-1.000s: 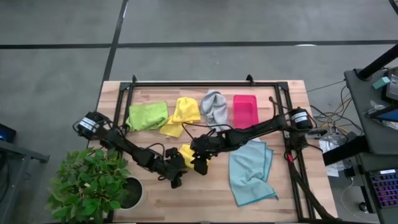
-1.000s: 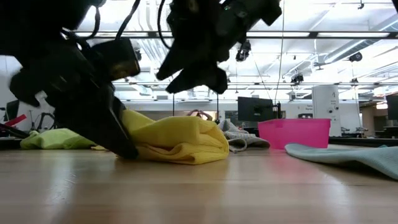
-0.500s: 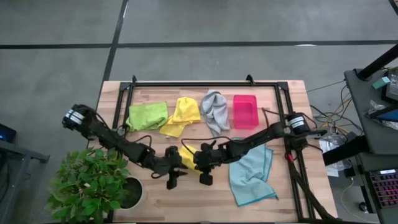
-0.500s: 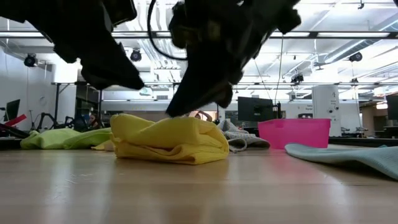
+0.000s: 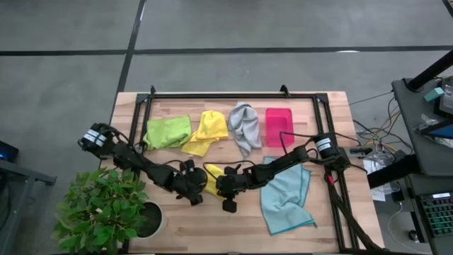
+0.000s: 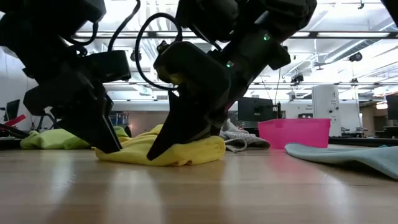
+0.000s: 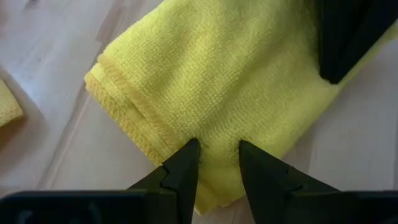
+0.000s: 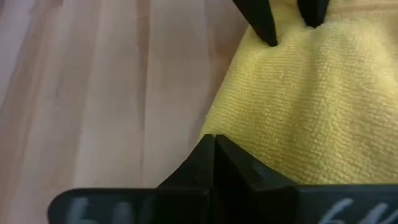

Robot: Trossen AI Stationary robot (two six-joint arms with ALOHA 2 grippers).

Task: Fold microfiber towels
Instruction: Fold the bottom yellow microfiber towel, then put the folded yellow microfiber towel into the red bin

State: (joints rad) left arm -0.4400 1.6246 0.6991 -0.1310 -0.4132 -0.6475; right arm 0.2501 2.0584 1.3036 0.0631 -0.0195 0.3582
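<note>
A folded yellow towel (image 5: 211, 178) lies at lower centre of the overhead frame, its long axis running up-down, pinned between both grippers. The left gripper (image 7: 216, 163) has its fingers parted, tips pressing the cloth beside a stitched edge. The right gripper (image 8: 215, 147) is clenched with nothing between its fingers, its tip at the towel's border. Bare table (image 5: 184, 223) lies below. Only the low view shows the towel bunched into a low mound (image 6: 168, 149).

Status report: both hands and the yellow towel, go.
Left hand open, fingers pressing the folded yellow towel. Right hand shut at the towel's opposite edge, nothing visibly pinched. Blue towel spread beside it, nothing blocking.
</note>
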